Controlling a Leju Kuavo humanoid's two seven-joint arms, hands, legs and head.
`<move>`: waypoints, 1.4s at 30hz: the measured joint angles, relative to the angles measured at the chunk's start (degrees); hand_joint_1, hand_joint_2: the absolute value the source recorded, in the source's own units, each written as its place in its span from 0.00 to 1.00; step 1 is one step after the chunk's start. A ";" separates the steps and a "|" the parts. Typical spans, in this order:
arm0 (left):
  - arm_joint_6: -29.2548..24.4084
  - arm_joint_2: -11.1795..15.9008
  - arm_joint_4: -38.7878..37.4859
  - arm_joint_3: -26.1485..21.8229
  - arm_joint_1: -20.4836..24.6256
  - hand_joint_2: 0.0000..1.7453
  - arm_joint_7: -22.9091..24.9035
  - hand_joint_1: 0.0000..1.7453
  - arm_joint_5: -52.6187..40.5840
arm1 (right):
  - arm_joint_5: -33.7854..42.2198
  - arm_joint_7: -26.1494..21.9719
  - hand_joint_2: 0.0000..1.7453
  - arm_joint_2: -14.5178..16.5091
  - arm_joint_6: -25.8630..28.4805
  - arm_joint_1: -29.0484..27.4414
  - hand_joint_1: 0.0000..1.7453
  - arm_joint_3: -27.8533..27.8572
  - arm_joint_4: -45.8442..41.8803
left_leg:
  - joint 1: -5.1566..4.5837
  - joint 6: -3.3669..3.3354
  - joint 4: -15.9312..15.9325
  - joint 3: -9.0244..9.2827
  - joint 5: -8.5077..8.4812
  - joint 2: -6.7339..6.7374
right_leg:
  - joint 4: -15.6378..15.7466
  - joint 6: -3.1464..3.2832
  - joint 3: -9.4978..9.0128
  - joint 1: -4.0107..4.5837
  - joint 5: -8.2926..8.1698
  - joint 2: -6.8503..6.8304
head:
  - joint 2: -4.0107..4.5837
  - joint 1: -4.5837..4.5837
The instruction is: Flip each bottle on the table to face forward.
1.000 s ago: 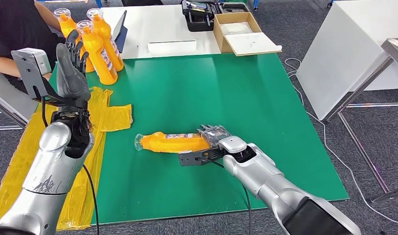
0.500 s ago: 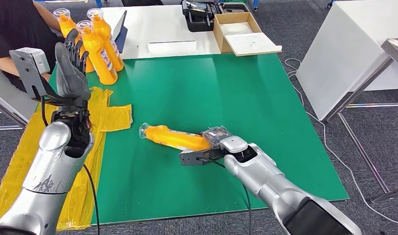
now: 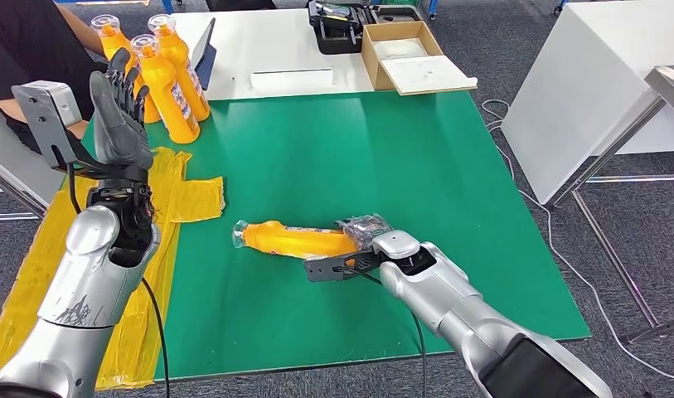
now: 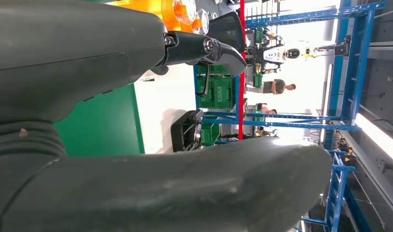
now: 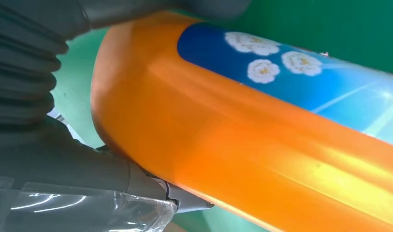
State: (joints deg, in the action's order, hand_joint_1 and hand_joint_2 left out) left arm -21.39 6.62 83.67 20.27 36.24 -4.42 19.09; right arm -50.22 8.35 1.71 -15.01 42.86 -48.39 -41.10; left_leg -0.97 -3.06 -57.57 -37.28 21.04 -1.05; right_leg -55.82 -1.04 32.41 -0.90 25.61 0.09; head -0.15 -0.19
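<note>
An orange bottle (image 3: 296, 240) is seen lying on its side near the middle of a green surface (image 3: 400, 166), its clear cap pointing toward the robot's left. Its base end is gripped by the right hand (image 3: 368, 233), whose fingers are wrapped in clear plastic film; in the right wrist view the fingers (image 5: 136, 179) are pressed against the orange body beside a blue label with white flowers. The left hand (image 3: 116, 116) is held raised above the surface's left edge, palm upright, fingers apart and straight, with nothing in it. Three more orange bottles (image 3: 163, 79) are stood upright together at the far left corner of the green surface. A crumpled yellow sheet (image 3: 188, 195) is draped over the left edge. Beyond, on a white table (image 3: 267, 41), an open cardboard box (image 3: 408, 54) and a black case (image 3: 341, 21) are set. A person in a black top (image 3: 22, 41) is seated at far left.
</note>
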 joint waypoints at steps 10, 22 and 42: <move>-0.03 0.00 0.00 0.39 0.02 0.00 -0.10 0.00 0.17 | -0.03 0.32 1.00 -0.12 -0.14 0.00 0.00 0.00 -0.01 | 0.00 0.00 0.00 0.08 0.00 0.00 | 0.00 0.00 -0.09 0.00 0.00 0.00 | 0.00 -0.01; -0.10 0.00 0.00 0.76 0.91 0.00 -0.40 0.00 1.17 | -0.70 0.33 1.00 -0.40 -2.84 0.38 0.00 0.00 0.01 | 0.00 0.00 0.00 0.22 0.00 0.00 | 0.01 0.00 -0.21 0.00 0.00 0.00 | 0.00 -0.01; -0.53 0.00 0.20 1.15 0.99 0.00 -0.92 0.00 2.32 | -1.41 0.50 1.00 -0.88 -4.27 0.72 1.00 -0.52 0.01 | -0.01 0.00 0.00 0.29 0.00 -0.03 | 0.01 0.00 -0.30 0.00 0.00 -0.02 | 0.00 -0.01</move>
State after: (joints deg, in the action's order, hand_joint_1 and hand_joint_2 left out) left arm -21.92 6.62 83.87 21.42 37.23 -5.34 21.40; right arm -51.63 8.85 0.83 -19.28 43.59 -48.92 -41.09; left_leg -0.97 -3.06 -57.57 -36.99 21.04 -1.09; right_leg -55.81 -1.04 32.11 -0.90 25.61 0.07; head -0.15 -0.20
